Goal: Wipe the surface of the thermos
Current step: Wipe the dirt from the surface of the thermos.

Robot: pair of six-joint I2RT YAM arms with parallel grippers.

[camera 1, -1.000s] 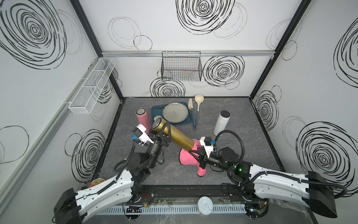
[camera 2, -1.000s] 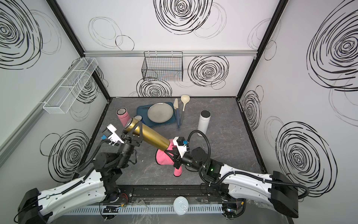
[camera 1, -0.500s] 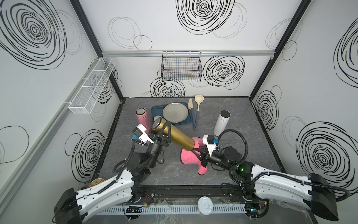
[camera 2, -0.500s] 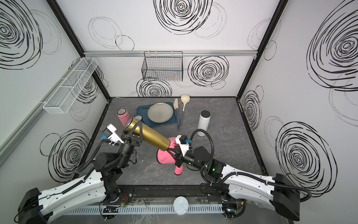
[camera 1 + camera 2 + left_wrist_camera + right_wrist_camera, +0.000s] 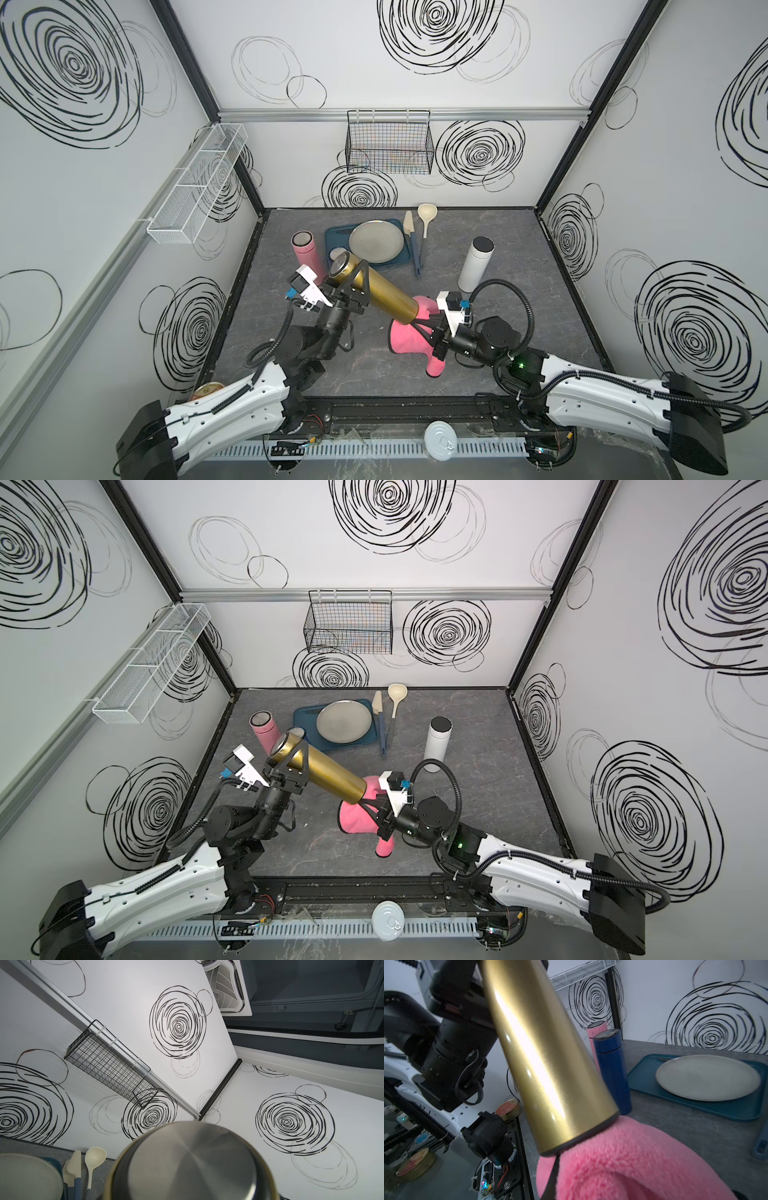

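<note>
Pink thermos (image 5: 305, 251) stands at my ten o'clock (close); left gripper (image 5: 354, 286) clamps tilted gold thermos (image 5: 386, 297), right gripper (image 5: 424, 329) pinches cloth (image 5: 405, 345).

thermoses (image 5: 386, 293) (image 5: 306, 253) (image 5: 611, 1068) (image 5: 476, 266): 4 | plate (image 5: 376, 243): 1 | tray (image 5: 334, 239): 1 | spatula (image 5: 409, 226): 1 | ladle (image 5: 427, 212): 1 | cloth (image 5: 405, 338): 1 | wire baskets (image 5: 388, 145) (image 5: 199, 187): 2

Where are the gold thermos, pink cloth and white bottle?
gold thermos (image 5: 386, 293), in a top view, mid-barrel.
pink cloth (image 5: 405, 341), in a top view, fluffy bulk.
white bottle (image 5: 475, 268), in a top view, side wall.
</note>
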